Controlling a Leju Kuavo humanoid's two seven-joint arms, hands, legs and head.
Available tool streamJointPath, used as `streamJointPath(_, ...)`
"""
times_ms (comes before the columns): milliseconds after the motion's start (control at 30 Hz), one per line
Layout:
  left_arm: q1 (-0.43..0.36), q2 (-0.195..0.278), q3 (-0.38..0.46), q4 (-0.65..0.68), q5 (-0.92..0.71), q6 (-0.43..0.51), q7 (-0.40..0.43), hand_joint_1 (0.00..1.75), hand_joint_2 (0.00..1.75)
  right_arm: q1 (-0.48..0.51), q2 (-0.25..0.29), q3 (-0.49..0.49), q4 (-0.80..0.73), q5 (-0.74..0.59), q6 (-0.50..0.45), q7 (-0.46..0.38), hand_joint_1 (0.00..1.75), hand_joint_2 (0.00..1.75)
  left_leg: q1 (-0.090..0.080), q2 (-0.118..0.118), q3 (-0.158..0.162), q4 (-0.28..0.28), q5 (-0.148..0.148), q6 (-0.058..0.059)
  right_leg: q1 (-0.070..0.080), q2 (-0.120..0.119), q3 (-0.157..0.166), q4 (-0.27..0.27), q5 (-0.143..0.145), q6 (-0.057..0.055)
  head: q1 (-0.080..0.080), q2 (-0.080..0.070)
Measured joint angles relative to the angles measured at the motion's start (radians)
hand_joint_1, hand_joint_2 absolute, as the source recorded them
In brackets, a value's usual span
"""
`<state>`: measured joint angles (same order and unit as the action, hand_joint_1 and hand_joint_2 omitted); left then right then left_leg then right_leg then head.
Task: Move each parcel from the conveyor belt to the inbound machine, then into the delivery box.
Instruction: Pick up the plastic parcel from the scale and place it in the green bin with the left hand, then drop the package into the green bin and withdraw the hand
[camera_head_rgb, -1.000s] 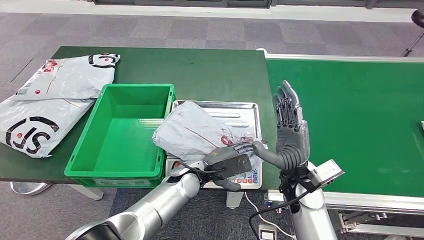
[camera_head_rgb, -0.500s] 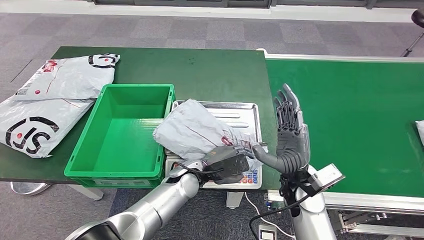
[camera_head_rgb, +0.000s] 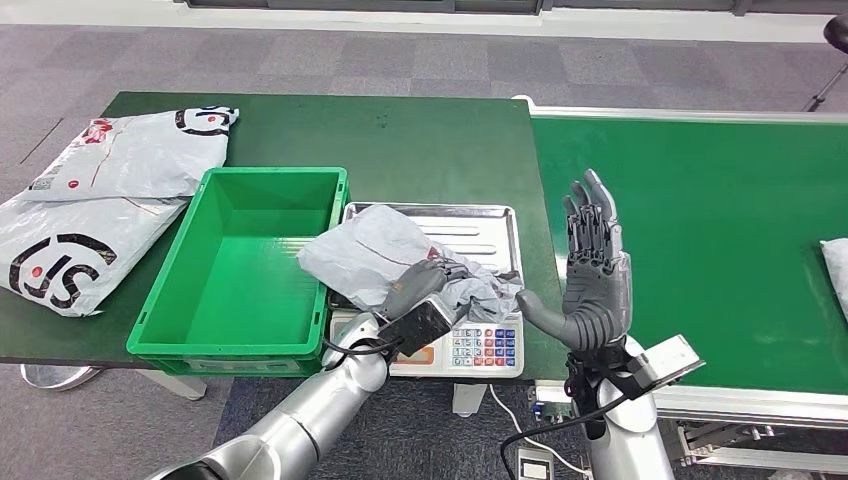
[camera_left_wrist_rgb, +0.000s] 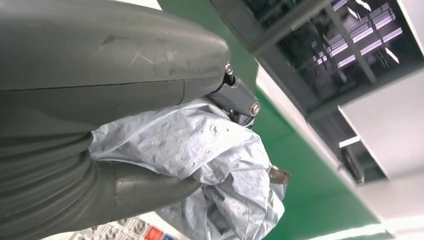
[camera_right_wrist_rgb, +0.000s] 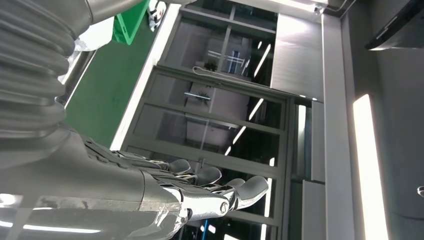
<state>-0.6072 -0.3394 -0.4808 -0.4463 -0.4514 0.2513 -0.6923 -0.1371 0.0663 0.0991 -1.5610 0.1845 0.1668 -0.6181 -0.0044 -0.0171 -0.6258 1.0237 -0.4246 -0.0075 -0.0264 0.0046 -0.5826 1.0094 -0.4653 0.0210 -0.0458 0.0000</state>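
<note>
A crumpled grey parcel (camera_head_rgb: 385, 255) lies over the steel tray of the inbound machine (camera_head_rgb: 478, 222), its left end overhanging the rim of the green delivery box (camera_head_rgb: 160, 310). My left hand (camera_head_rgb: 428, 295) grips the parcel's near edge; the left wrist view shows the grey plastic (camera_left_wrist_rgb: 200, 150) bunched between thumb and fingers. My right hand (camera_head_rgb: 594, 268) stands upright and open beside the machine, fingers straight, touching nothing. The edge of another white parcel (camera_head_rgb: 836, 268) shows on the green conveyor belt (camera_head_rgb: 700, 230) at the far right.
Two white printed parcels (camera_head_rgb: 95, 195) lie on the dark green table to the left of the box. The machine's keypad (camera_head_rgb: 480, 348) faces me at the table's front edge. Grey carpet lies beyond the table.
My left hand has lifted the parcel's near edge, uncovering the keypad. My right hand drifted slightly right and toward me. The far-right parcel has come further into view on the belt.
</note>
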Motion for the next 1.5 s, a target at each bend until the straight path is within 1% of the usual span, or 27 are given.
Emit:
streamJointPath(133, 0.024, 0.01, 0.027, -0.049, 0.028, 0.035, -0.007, 1.75, 1.75, -0.001, 0.0, 0.0, 0.0, -0.007, -0.001, -0.006, 0.0, 1.75, 0.0, 0.0, 0.0, 0.0, 0.0, 0.0, 0.0, 0.0, 0.0, 0.0, 0.0, 0.0, 0.0, 0.0)
streamJointPath(367, 0.047, 0.022, 0.034, -0.109, 0.05, 0.053, -0.01, 1.75, 1.75, -0.001, 0.0, 0.0, 0.0, -0.013, -0.002, -0.008, 0.0, 1.75, 0.0, 0.0, -0.001, 0.0, 0.0, 0.0, 0.0, 0.0, 0.0, 0.0, 0.0, 0.0, 0.0, 0.0)
streamJointPath(433, 0.059, 0.028, 0.033, -0.14, 0.085, 0.081, -0.01, 1.75, 1.75, -0.001, 0.0, 0.0, 0.001, -0.015, -0.002, -0.009, 0.0, 1.75, 0.0, 0.0, -0.001, 0.0, 0.0, 0.0, 0.0, 0.0, -0.001, 0.0, 0.0, 0.0, 0.0, 0.0)
streamJointPath(500, 0.076, 0.043, 0.026, -0.201, 0.141, 0.144, -0.01, 1.75, 1.75, -0.002, 0.0, 0.0, 0.001, -0.02, -0.006, -0.01, 0.0, 1.75, 0.0, 0.0, -0.001, 0.0, 0.0, 0.0, 0.0, 0.0, -0.001, 0.0, 0.0, 0.0, 0.0, 0.0)
streamJointPath(633, 0.103, 0.098, -0.018, -0.366, 0.2, 0.328, -0.011, 1.75, 1.75, -0.013, 0.0, 0.0, 0.01, -0.032, -0.016, -0.011, 0.0, 1.75, 0.001, 0.001, -0.001, 0.0, 0.0, 0.0, 0.001, 0.0, -0.001, 0.0, 0.0, 0.0, 0.0, 0.0)
streamJointPath(700, 0.115, 0.127, -0.036, -0.453, 0.162, 0.403, -0.012, 1.75, 1.75, -0.028, 0.0, 0.0, 0.018, -0.04, -0.018, -0.01, 0.0, 1.75, 0.001, 0.001, -0.002, 0.0, 0.0, 0.0, 0.001, 0.0, -0.001, 0.0, 0.0, 0.0, 0.0, 0.0)
streamJointPath(800, 0.142, 0.16, -0.037, -0.584, 0.032, 0.441, -0.012, 1.75, 1.75, -0.047, -0.001, 0.0, 0.032, -0.05, -0.018, -0.01, 0.0, 1.75, 0.001, 0.0, -0.002, 0.0, 0.0, 0.0, 0.001, 0.0, -0.001, 0.0, 0.0, 0.0, 0.0, 0.0)
streamJointPath(900, 0.167, 0.184, -0.013, -0.693, -0.049, 0.446, -0.011, 1.75, 1.75, -0.058, -0.005, 0.0, 0.044, -0.057, -0.018, -0.011, 0.0, 1.75, 0.001, 0.0, -0.002, 0.0, 0.0, 0.0, 0.001, 0.0, -0.001, 0.0, 0.0, 0.0, 0.0, 0.0)
streamJointPath(1000, 0.181, 0.204, 0.036, -0.771, -0.069, 0.448, -0.009, 1.75, 1.75, -0.06, -0.009, 0.0, 0.052, -0.063, -0.019, -0.014, 0.0, 1.75, 0.001, 0.0, -0.002, 0.0, 0.0, 0.0, 0.001, 0.0, -0.001, 0.0, 0.0, 0.0, 0.0, 0.0)
streamJointPath(1133, 0.193, 0.222, 0.134, -0.865, -0.045, 0.449, -0.008, 1.75, 1.75, -0.059, -0.016, 0.0, 0.056, -0.072, -0.026, -0.021, 0.0, 1.75, 0.001, 0.001, -0.002, 0.0, 0.0, 0.0, 0.001, 0.0, -0.002, 0.0, 0.0, 0.0, 0.0, 0.0)
streamJointPath(1267, 0.19, 0.231, 0.214, -0.905, -0.071, 0.449, -0.007, 1.75, 1.75, -0.058, -0.025, 0.0, 0.062, -0.081, -0.038, -0.028, 0.0, 1.75, 0.002, 0.0, -0.002, 0.0, 0.0, 0.0, 0.001, 0.0, -0.002, 0.0, 0.0, -0.001, 0.0, 0.0)
streamJointPath(1333, 0.174, 0.232, 0.242, -0.882, -0.1, 0.442, -0.004, 1.75, 1.75, -0.056, -0.029, 0.0, 0.064, -0.085, -0.044, -0.027, 0.0, 1.75, 0.001, 0.0, -0.002, 0.0, 0.0, 0.0, 0.001, 0.0, -0.003, 0.0, 0.0, -0.001, 0.0, 0.0)
streamJointPath(1400, 0.132, 0.231, 0.262, -0.786, -0.126, 0.405, 0.023, 1.75, 1.75, -0.048, -0.033, 0.0, 0.063, -0.086, -0.052, -0.027, 0.0, 1.75, 0.001, -0.001, -0.002, 0.0, 0.001, 0.0, 0.001, -0.002, -0.002, 0.0, 0.0, -0.001, 0.0, 0.0)
streamJointPath(1433, 0.105, 0.231, 0.27, -0.719, -0.136, 0.364, 0.055, 1.75, 1.75, -0.042, -0.035, 0.0, 0.061, -0.086, -0.055, -0.027, 0.0, 1.75, 0.001, -0.001, -0.002, 0.0, 0.001, 0.0, 0.001, -0.002, -0.002, 0.0, 0.0, -0.001, 0.0, 0.0)
streamJointPath(1500, 0.054, 0.229, 0.287, -0.583, -0.143, 0.242, 0.148, 1.75, 1.75, -0.03, -0.038, 0.0, 0.057, -0.08, -0.052, -0.028, 0.0, 1.75, 0.001, 0.0, -0.002, 0.0, 0.001, 0.0, 0.001, -0.001, -0.002, 0.0, 0.001, -0.001, 0.0, 0.0)
